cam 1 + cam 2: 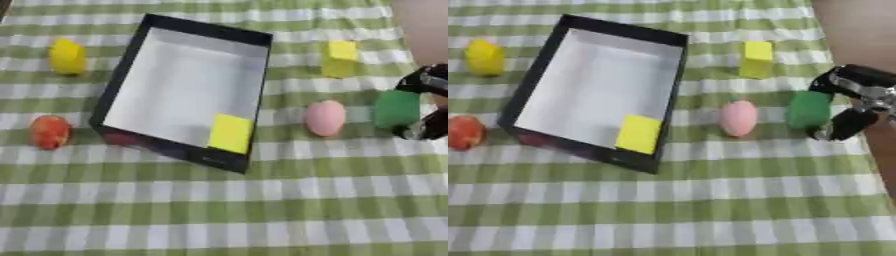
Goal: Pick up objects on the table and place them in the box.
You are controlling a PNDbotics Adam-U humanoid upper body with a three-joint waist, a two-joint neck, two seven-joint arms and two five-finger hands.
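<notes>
Reaching in from the right edge, your right hand had its fingers curled around the green object, which sat on the tablecloth beside the pink peach, apart from the box.

The right hand is cut off by the frame edge at three o'clock, its arm out of sight. Its fingers curl round the green object, whose right side they hide. A reddish thing at the box wall's seven o'clock corner is too blurred to identify.
</notes>
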